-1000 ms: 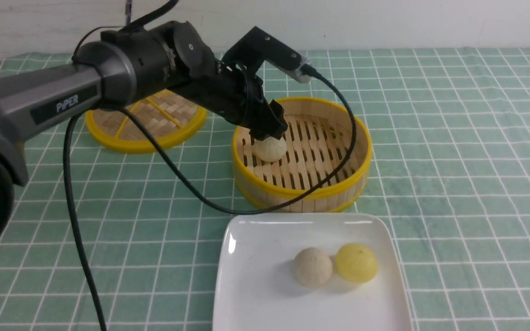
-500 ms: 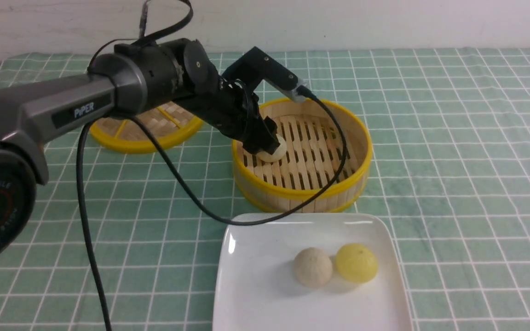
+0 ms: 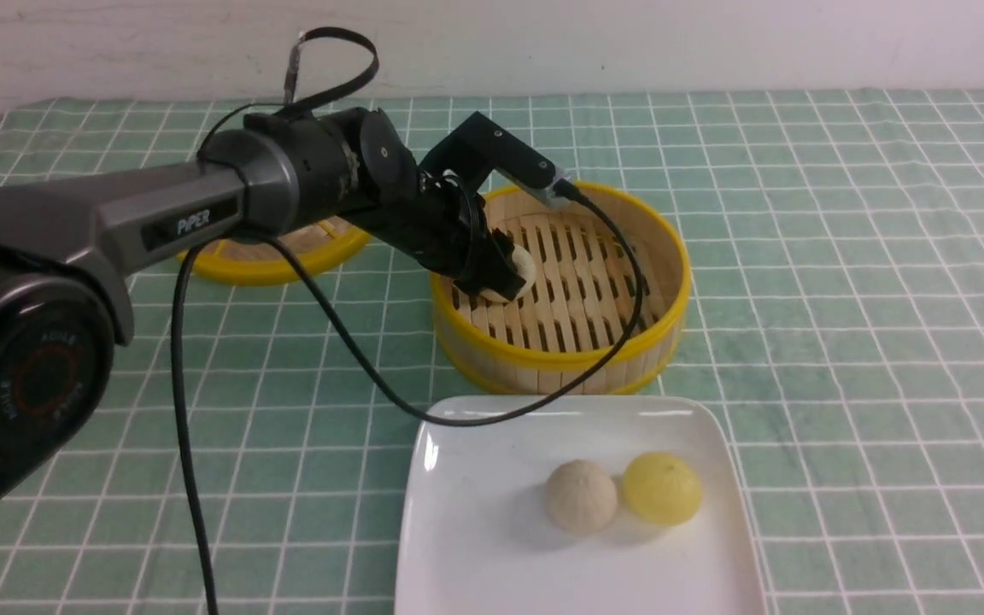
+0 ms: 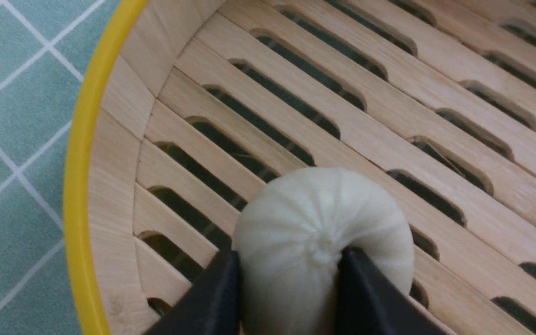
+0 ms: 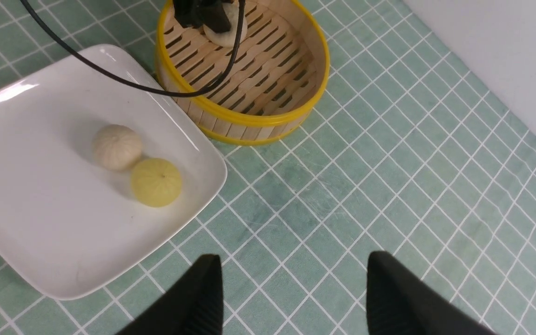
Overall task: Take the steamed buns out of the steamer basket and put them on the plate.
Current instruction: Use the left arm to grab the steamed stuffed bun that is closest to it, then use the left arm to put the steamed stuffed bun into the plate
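**Mia:** Where is the last one?

**Ben:** The pale bun [image 4: 324,218] is in the basket [image 3: 560,363], close to the left wall. The left gripper [image 3: 499,280] has a finger on each side of it and pinches it a little.

**Mia:** Is it up off the slats?

**Ben:** I can't tell. The fingers hide its bottom.

**Mia:** What could go wrong?

**Ben:** The bun is round and soft, and only the finger ends hold it. A hard squeeze may squash it or make it pop out. A weak squeeze may let it slip and fall back in.

**Mia:** And the wall?

**Ben:** It is tall and very near. If the arm goes sideways too low, the bun bumps the wall and gets knocked out.

**Mia:** That black cable [image 3: 355,359] looks droopy.

**Ben:** Yes. It hangs over the basket rim, by the far edge of the plate [image 3: 475,512]. It could catch on the rim and pull the basket along.

**Mia:** What about the plate?

**Ben:** The beige bun [image 3: 580,495] and the yellow bun [image 3: 661,488] touch each other there. A drop on top of them could make one roll off.

**Mia:** And the other arm?

**Ben:** The right gripper [image 5: 293,258] is wide and holds nothing. It hangs over the cloth [image 5: 389,153], away from it all.
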Controlling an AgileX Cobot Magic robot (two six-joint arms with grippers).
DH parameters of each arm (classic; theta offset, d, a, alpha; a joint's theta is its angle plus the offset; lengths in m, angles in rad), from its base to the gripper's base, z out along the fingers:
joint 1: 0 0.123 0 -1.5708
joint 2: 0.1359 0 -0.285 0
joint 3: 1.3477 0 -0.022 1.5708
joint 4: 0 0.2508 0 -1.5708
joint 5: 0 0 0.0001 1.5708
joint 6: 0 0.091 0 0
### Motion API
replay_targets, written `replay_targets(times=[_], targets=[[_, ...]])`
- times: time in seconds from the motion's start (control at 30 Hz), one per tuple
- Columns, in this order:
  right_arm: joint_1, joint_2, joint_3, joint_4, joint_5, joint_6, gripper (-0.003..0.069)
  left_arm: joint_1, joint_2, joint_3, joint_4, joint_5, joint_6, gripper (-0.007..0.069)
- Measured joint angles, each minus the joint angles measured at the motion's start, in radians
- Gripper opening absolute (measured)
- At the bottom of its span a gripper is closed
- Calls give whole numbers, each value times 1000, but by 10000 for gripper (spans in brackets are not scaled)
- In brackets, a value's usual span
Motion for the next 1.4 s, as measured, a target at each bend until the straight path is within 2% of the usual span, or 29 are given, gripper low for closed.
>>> replay_targets(times=[0.03,0.07,0.1,0.17,0.2,0.33,0.53,0.63,1.03,1.13,1.2,1.3,1.4], targets=[[0,0,0,1,0,0,421,0,0,0,-1,0,0,211],[0,0,0,2,0,0,421,0,0,-1,-1,1,0,181],[0,0,0,3,0,0,421,0,-1,-1,-2,1,0,104],[0,0,0,3,0,0,421,0,-16,-1,-2,13,0,39],[0,0,0,2,0,0,421,0,-29,-1,-2,24,0,31],[0,0,0,-5,0,0,421,0,-110,2,7,68,0,29],[0,0,0,-5,0,0,421,1,-378,2,9,99,-1,29],[0,0,0,-5,0,0,421,5,-494,0,9,152,-37,29],[0,0,0,5,0,0,421,9,-721,0,19,702,-242,30],[0,0,0,28,0,0,421,9,-724,49,-13,778,-272,31],[0,0,0,35,0,0,421,9,-724,73,-18,783,-276,31],[0,0,0,49,0,0,421,9,-724,222,-35,772,-282,31],[0,0,13,57,0,0,421,11,-719,391,-99,683,-243,31]])
